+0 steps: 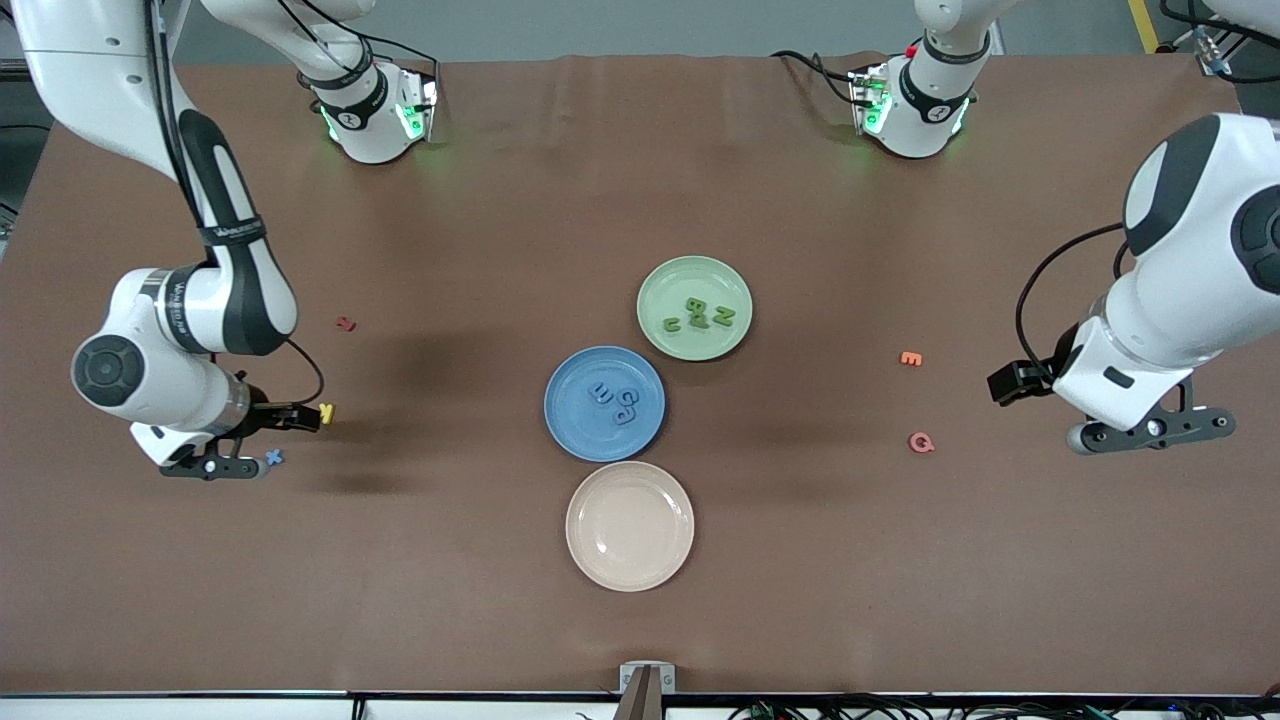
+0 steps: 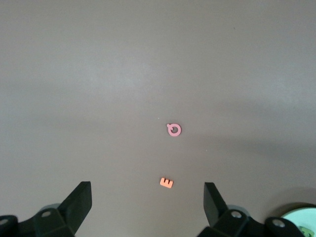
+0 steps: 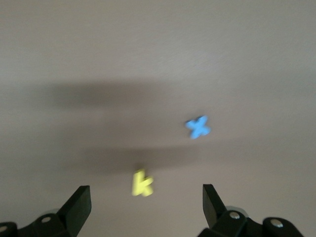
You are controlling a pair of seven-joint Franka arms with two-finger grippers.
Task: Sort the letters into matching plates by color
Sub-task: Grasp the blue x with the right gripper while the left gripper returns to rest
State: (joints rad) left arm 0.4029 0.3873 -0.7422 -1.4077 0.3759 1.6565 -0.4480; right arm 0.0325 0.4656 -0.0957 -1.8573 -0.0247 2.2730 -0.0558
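Right pincer [image 3: 143, 205] agape, perhaps above blue X [image 3: 198, 127]

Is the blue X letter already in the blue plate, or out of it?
Out. The blue X lies on the table beside the right gripper, apart from the blue plate.

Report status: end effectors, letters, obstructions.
Both end effectors open: right over blue X, left waiting. Green plate four, blue plate three. Yellow K beside X.

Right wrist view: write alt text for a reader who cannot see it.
The right gripper hangs open over the brown table, with a blurred blue X and a yellow K lying apart on the surface below it. The arm's soft shadows cross the table.
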